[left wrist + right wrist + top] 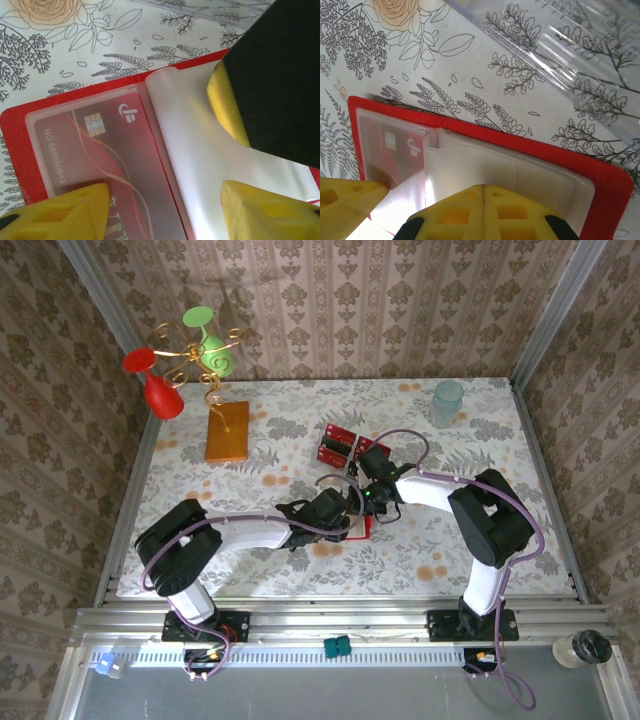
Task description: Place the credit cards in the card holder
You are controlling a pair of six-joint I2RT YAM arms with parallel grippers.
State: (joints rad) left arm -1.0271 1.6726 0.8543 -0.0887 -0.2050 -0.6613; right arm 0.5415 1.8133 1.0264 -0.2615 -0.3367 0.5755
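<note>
My left gripper [164, 194] hangs with fingers spread over the open holder [15, 150] at table centre. One card [95, 150] sits in its clear pocket [55, 125]. My right gripper [484, 194] is clenched, tips on the pale flap [490, 162]. Spare cards [340, 445] lie just far of the holder.

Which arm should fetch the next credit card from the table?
Left. The left tool is open and free over the card holder; the right tool is shut on its clear pocket, holding it open. The loose credit cards lie just beyond.
</note>
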